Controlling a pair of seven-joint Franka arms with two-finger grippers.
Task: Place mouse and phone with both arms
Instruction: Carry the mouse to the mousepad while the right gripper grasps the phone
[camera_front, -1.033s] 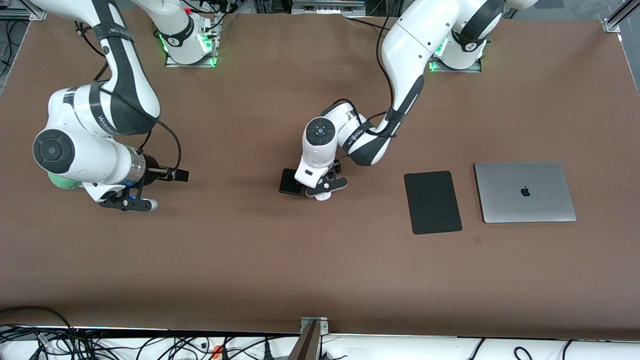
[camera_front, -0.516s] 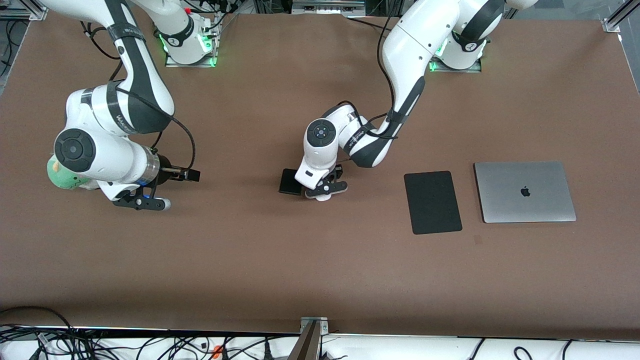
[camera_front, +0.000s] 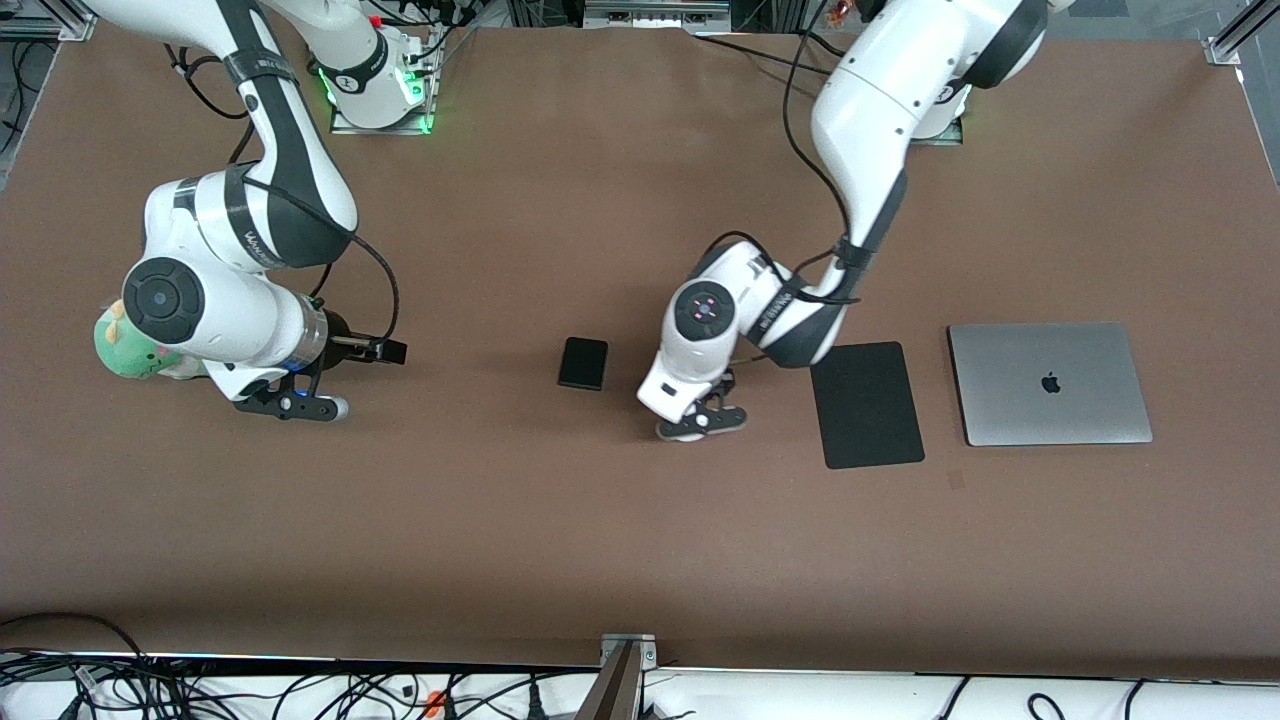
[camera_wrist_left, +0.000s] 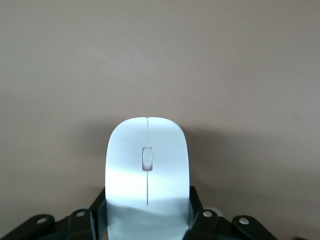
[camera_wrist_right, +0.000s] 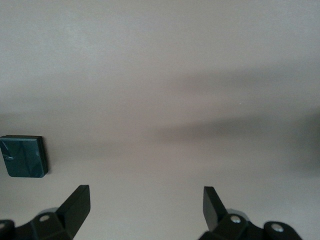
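Left gripper holds the mouse; right gripper waits with its fingers wide apart.

The left arm (camera_front: 860, 140) bends down from its base, and the left gripper (camera_front: 703, 424) is squeezed tight on the white mouse (camera_wrist_left: 147, 172), up in the air over bare brown table (camera_front: 500, 520), just beside the flat black mouse pad (camera_front: 866, 403). The phone (camera_front: 583, 363) lies flat on the table, near the middle, between the two grippers and toward the right arm's side of the left gripper. The right arm (camera_front: 290, 150) waits, bent low, and the right gripper (camera_wrist_right: 145, 205) hangs over bare table. A green soft toy (camera_front: 125, 348) sits by the right arm's wrist. A closed grey laptop (camera_front: 1048, 383) lies beside the mouse pad at the left arm's end. Cables (camera_front: 200, 690) run along the table's near edge.
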